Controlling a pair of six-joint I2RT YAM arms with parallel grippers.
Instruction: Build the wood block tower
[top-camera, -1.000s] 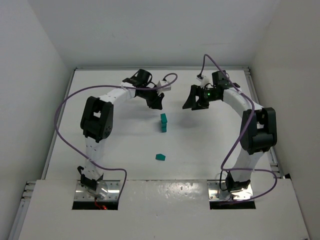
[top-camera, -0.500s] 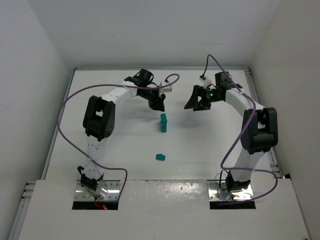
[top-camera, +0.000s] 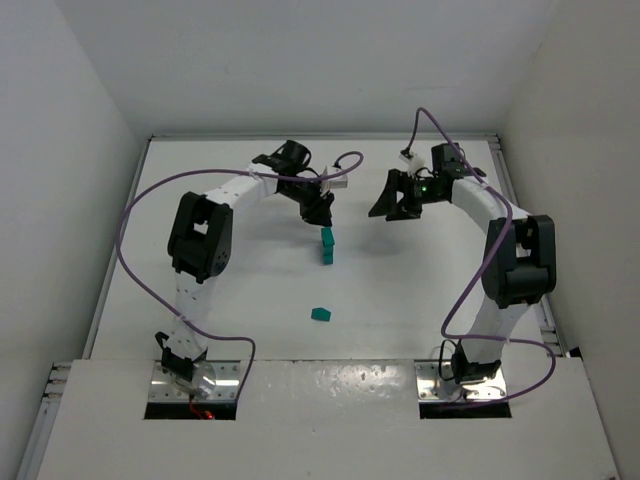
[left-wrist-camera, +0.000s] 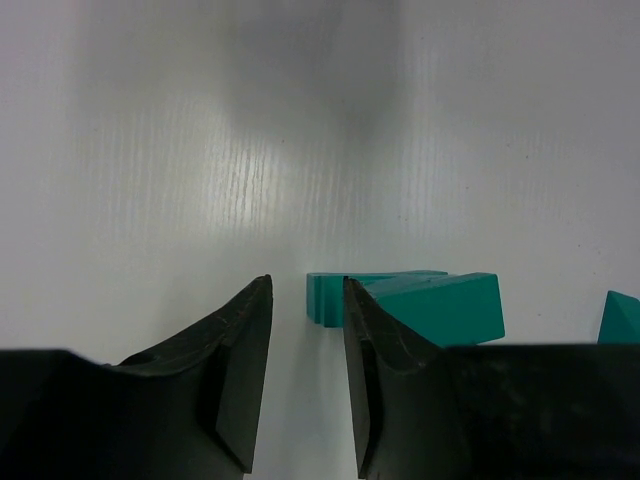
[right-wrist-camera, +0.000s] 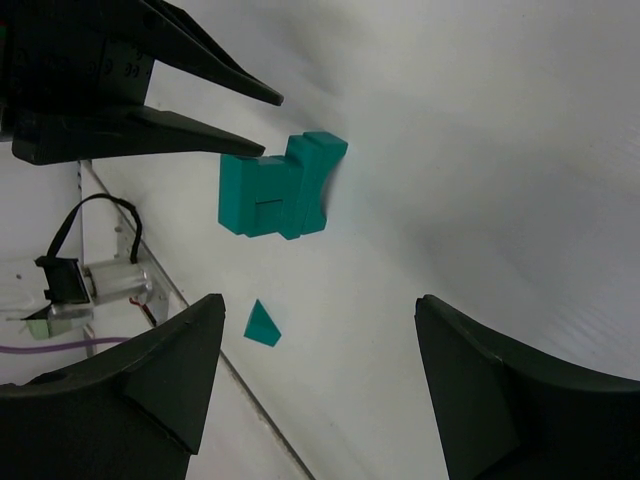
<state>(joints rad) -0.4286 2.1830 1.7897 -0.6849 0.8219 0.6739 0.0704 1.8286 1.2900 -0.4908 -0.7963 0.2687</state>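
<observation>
The tower (top-camera: 327, 244) is a short upright column of teal-green wood blocks at mid-table. It also shows in the right wrist view (right-wrist-camera: 280, 195) and in the left wrist view (left-wrist-camera: 440, 305). My left gripper (top-camera: 321, 215) hovers just behind the tower's top, jaws a little apart and empty (left-wrist-camera: 305, 300). The tower lies nearer the bases than its fingers. My right gripper (top-camera: 394, 206) is wide open and empty (right-wrist-camera: 320, 300), off to the tower's right. A loose wedge-shaped block (top-camera: 320, 314) lies nearer the bases; it also shows in the right wrist view (right-wrist-camera: 262, 324).
White walls close in the table (top-camera: 420, 280) at the back and both sides. Purple cables (top-camera: 130, 215) loop from both arms. The left arm's fingers (right-wrist-camera: 200, 100) show in the right wrist view just above the tower.
My left gripper has moved right and nearer, up to the tower's top. My right gripper drew back slightly early on, then held. The blocks have not moved.
</observation>
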